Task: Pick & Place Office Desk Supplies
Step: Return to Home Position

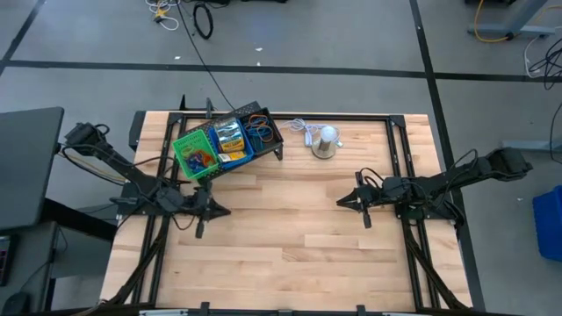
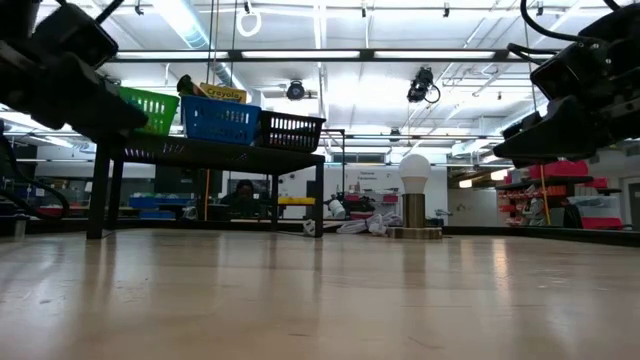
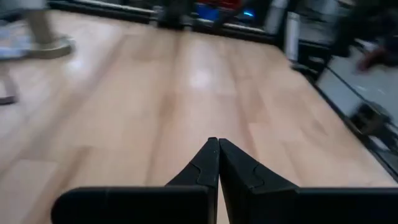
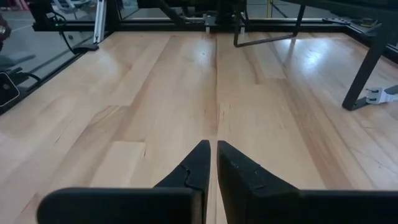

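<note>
1. The left gripper (image 1: pixel 223 211) hovers over the left half of the table (image 1: pixel 290 263); its fingers (image 3: pixel 202 165) are pressed together tip to tip and hold nothing
2. The right gripper (image 1: pixel 342 202) hangs over the right half, pointing toward the left one; its fingers are closed with only a hairline slit between them, and it is empty too
3. In the low view both claws sit above the wood, touching neither the board nor any object
4. The green tray (image 1: pixel 195 154), blue tray (image 1: pixel 230 140) and black mesh tray (image 1: pixel 262 129) stand side by side on the black rack (image 1: pixel 279 149) at the far edge, left of centre; a crayon box (image 2: pixel 225 93) sticks up from the blue tray
5. A lamp with a round white bulb and a white cord (image 1: pixel 299 125) stands just right of the rack
6. Bare wood lies open between the two grippers and all the way to the near edge
</note>
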{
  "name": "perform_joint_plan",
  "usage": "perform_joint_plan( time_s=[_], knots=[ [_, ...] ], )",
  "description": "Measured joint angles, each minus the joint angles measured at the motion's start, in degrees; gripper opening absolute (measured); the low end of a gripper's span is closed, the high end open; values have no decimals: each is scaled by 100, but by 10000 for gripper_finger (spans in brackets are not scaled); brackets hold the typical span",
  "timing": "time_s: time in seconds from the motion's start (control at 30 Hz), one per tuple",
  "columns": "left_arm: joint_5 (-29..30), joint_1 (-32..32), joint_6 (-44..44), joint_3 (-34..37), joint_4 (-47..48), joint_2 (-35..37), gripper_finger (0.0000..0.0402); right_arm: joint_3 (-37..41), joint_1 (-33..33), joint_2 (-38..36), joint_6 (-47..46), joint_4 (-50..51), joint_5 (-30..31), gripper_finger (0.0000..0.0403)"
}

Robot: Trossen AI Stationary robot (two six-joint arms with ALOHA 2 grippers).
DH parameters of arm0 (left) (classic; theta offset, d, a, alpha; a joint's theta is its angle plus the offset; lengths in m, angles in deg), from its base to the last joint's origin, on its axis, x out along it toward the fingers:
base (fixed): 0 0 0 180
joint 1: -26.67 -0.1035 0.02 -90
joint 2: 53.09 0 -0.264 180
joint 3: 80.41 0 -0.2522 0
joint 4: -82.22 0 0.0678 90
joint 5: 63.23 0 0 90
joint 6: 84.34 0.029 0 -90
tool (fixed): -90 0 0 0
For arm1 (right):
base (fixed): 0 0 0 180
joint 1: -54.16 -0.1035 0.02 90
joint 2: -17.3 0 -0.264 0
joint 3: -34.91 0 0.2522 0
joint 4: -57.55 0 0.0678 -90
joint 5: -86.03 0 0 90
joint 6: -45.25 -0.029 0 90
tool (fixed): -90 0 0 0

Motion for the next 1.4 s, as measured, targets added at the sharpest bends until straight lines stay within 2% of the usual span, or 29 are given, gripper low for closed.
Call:
perform_joint_plan(
  time_s=[0.1,0.17,0.27,0.47,0.6,0.7,0.83,0.93,1.07,1.2,1.33,1.4],
  knots=[
    [-390,42,295,0,-183,2,12,0,0,0,0,-2,0,34],
    [-170,203,471,0,-489,83,12,0,0,0,-5,-3,0,34],
    [677,716,806,0,-445,504,12,0,0,0,-39,-63,-2,34],
    [3229,2274,843,0,708,1251,12,0,0,0,-205,-187,-2,34],
    [3916,3278,1147,0,1019,1486,12,0,0,0,-205,-273,-2,34],
    [3934,3931,1364,0,1000,1653,12,0,0,0,-208,-278,-4,34],
    [3272,4520,1538,0,994,1707,12,0,0,0,-208,-278,-2,34],
    [2479,4664,1537,0,908,1603,12,0,0,0,-208,-279,-3,34],
    [2149,4599,1770,0,377,1282,12,0,0,0,-203,-281,-3,34],
    [2186,4784,2073,0,302,1262,12,0,0,0,-210,-317,-4,34],
    [2942,5363,2111,0,427,1679,12,0,-2,1,-227,-310,-4,34],
    [3094,5441,2037,-2,456,1677,12,0,-2,0,-310,-316,-4,34]
  ],
)
